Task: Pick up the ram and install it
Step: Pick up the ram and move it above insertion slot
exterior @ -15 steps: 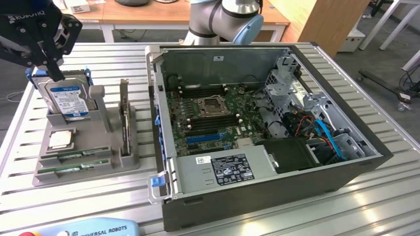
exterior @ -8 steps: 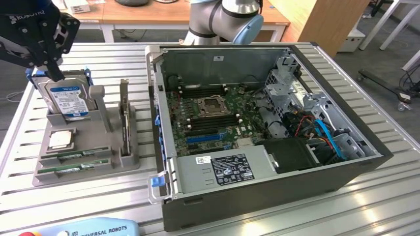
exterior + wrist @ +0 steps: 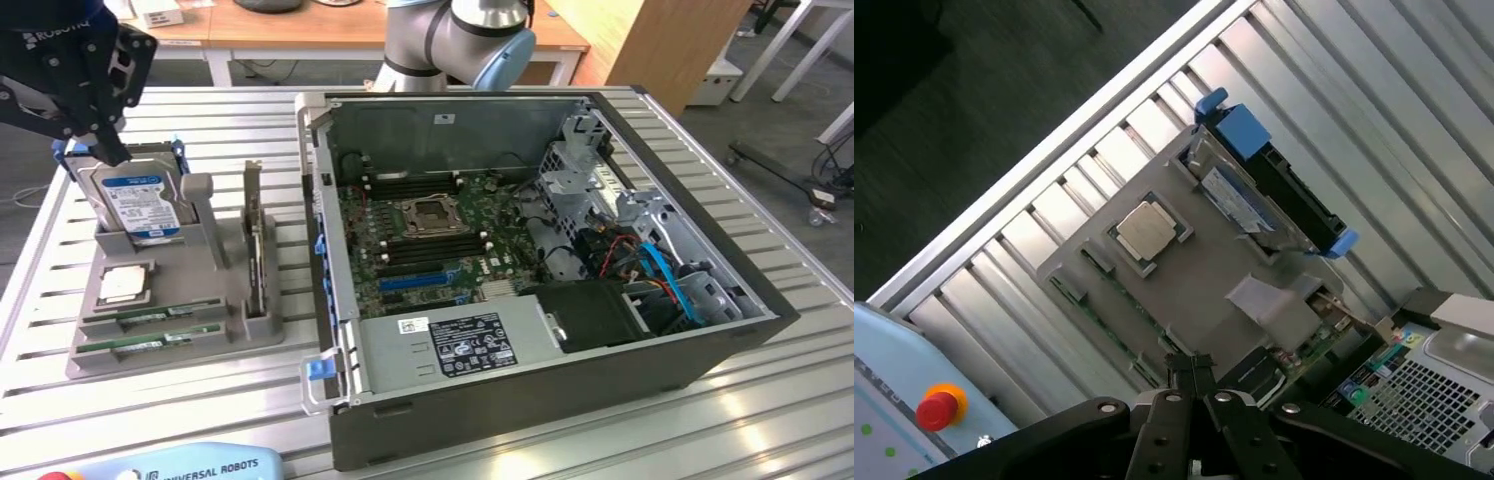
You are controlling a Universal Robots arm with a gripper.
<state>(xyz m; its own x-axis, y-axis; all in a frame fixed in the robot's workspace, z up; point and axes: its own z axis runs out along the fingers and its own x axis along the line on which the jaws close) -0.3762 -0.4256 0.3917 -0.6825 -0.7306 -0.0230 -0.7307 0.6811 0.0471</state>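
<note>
Closed, empty pincer by the hard drive, well apart from the ram in its grey holder

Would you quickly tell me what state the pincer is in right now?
Pincer: closed, with nothing held between its fingers.

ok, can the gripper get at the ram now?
Likely yes: the ram lies uncovered in the holder, nothing over it; the gripper hangs shut above the hard drive at the holder's other end.

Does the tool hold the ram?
No, the shut tool is empty, and the ram sits in the gray holder.
</note>
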